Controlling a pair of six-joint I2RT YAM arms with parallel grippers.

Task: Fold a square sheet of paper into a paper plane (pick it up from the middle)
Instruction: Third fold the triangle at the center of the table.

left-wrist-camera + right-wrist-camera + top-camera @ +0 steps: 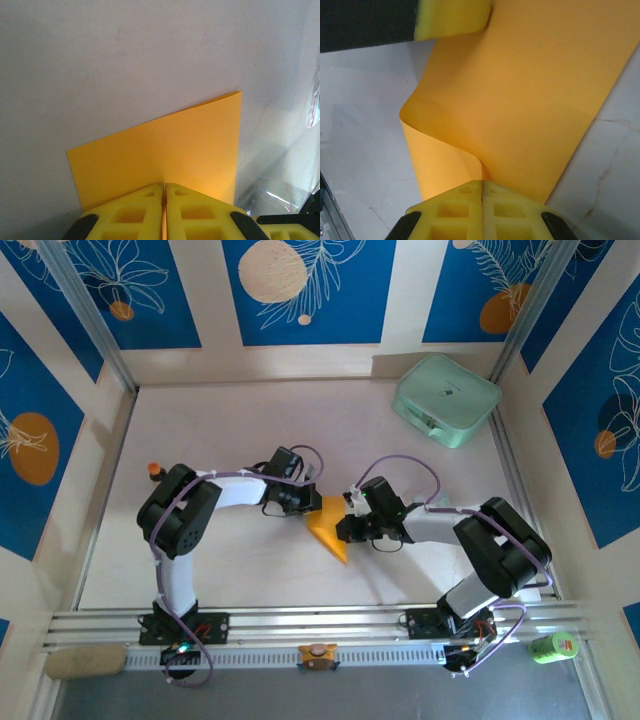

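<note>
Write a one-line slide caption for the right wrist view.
Right fingers shut on the curled orange paper over the white table.

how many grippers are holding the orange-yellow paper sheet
2: the left gripper is shut on the left side of the thin orange-yellow paper sheet, the right gripper on its right side.

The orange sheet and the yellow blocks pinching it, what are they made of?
The square sheet of paper looks like thin matte paper: it curls softly and has crisp straight edges. The right gripper has yellow pads that look like moulded plastic or firm rubber, dull, with square hollow pockets; which one, I cannot tell.
</note>
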